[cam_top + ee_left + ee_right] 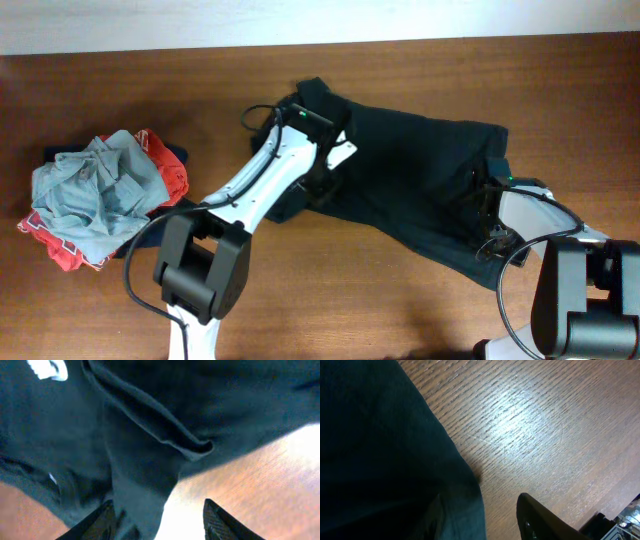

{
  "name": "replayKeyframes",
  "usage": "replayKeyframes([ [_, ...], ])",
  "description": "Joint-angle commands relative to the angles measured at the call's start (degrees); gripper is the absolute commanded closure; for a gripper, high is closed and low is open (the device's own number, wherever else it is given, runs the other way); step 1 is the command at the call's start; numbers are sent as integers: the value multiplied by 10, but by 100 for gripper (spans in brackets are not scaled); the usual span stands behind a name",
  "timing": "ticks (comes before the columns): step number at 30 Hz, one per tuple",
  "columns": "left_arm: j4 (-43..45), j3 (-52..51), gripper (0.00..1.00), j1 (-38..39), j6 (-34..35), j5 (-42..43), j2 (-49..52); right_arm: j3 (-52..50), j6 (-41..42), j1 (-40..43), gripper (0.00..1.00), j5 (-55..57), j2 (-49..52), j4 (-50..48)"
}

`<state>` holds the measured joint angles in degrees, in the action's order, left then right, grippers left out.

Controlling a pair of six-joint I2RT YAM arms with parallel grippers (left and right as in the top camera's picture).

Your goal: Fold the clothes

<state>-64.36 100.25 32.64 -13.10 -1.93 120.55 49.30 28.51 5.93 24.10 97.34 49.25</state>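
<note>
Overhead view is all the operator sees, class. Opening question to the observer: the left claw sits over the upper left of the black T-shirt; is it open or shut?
Observer: Open. In the left wrist view the left claw has its fingers apart, with the soft black short-sleeved T-shirt reaching down between them.
Operator: And the right claw, at the shirt's right edge?
Observer: Also open. The right wrist view shows the right claw straddling the shirt's edge, cloth at one finger and the bare brown wooden table at the other.
Operator: Is the cloth flat ahead of the left claw?
Observer: No. A hemmed fold runs diagonally across it.
</note>
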Motion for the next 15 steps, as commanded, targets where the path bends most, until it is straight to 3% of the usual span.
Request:
replayKeyframes([
  [1,24,-6,44,12,-8,-23,22,-5,9,2,48,-42,9,-17],
  [6,35,-8,46,16,-20,-61,52,-5,9,2,48,-42,9,-17],
  [11,48,-8,56,16,-21,-86,59,-5,9,2,48,-42,9,-17],
  [13,52,-8,62,16,-24,-89,59,-5,9,2,48,-42,9,-17],
  [15,52,-8,76,16,-30,-97,59,-5,9,2,48,-42,9,-17],
])
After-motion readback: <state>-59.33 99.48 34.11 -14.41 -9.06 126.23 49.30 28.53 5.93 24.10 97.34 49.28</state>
